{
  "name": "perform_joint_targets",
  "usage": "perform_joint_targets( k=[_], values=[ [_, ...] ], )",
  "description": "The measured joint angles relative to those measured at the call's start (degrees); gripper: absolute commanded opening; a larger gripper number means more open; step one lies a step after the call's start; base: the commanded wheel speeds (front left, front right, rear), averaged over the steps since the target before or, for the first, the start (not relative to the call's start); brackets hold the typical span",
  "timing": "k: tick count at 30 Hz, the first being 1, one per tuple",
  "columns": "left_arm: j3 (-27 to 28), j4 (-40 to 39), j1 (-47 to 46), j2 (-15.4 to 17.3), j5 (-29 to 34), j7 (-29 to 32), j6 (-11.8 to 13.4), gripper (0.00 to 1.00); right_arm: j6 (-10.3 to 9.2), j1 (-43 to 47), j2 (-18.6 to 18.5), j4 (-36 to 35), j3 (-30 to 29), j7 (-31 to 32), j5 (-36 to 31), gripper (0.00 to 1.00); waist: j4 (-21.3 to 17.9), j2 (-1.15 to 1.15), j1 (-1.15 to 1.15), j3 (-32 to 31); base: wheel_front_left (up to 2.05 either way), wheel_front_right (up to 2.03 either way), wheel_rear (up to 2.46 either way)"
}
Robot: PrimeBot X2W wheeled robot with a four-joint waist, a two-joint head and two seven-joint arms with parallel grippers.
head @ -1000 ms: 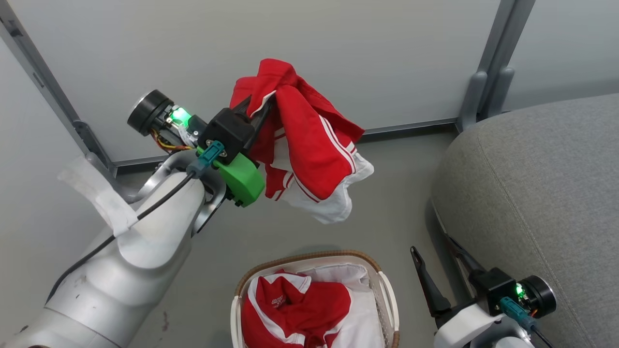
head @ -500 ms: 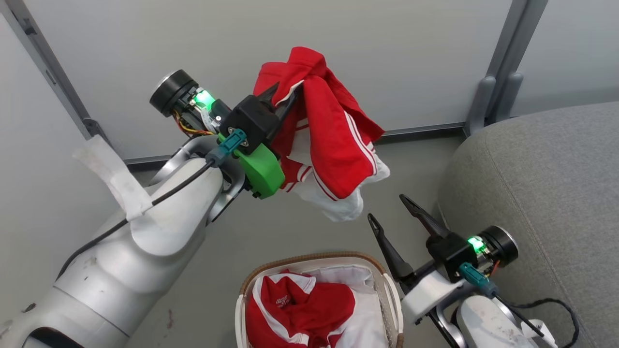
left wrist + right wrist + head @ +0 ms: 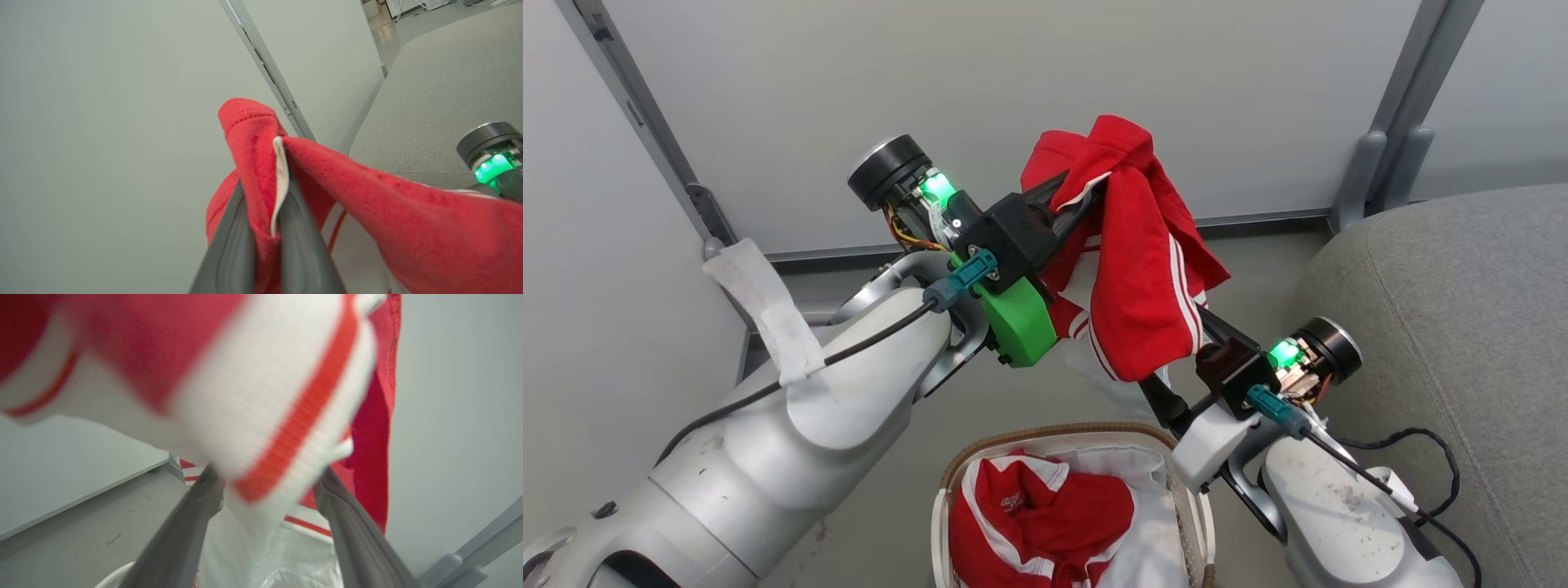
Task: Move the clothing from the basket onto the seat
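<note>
Rising since before, the open right pincer [image 3: 267,479] straddles clothing [image 3: 1145,286] the left pincer [image 3: 264,196] clamps

Pale wall panels [image 3: 1013,98] joined by grey metal posts [image 3: 1413,114]. Grey floor [image 3: 890,457]; small reddish scuff [image 3: 818,531] at lower left.

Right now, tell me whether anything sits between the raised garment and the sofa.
The left gripper holds the red and white garment up, to the left of the sofa. Only the robot's own right gripper lies between them: open, it reaches under the garment from the sofa side. Nothing else visible crosses that gap.
</note>
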Motion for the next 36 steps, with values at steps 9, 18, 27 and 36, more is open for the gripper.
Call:
perform_joint_targets(
  k=[9,18,27,36],
  values=[
    [-0.78,0.18,-0.2,0.74,-1.88,-0.14,0.0,0.0,0.0,-2.6,0.01,0.32,2.01,0.0,1.33,0.0,0.19,0.0,0.0,0.33,0.0,0.0,0.0],
    [1.3,2.43,2.71,2.2,-4.81,-0.64,0.43,0.0,0.0,-1.38,0.0,-3.22,-0.65,0.0,1.22,0.0,-0.69,0.0,0.0,0.84,0.0,0.0,0.0],
    [5.28,3.36,8.76,1.76,-6.88,-0.83,2.02,1.0,0.01,-0.23,0.0,-6.01,-3.14,0.0,1.25,0.0,-1.28,0.0,0.0,1.3,0.0,0.0,0.0],
    [11.06,1.68,18.57,-1.03,-4.89,-0.91,3.44,1.0,0.01,0.62,-0.01,-7.88,-5.71,0.0,0.98,0.0,-1.1,0.0,0.0,1.72,0.0,0.0,0.0]
  ],
)
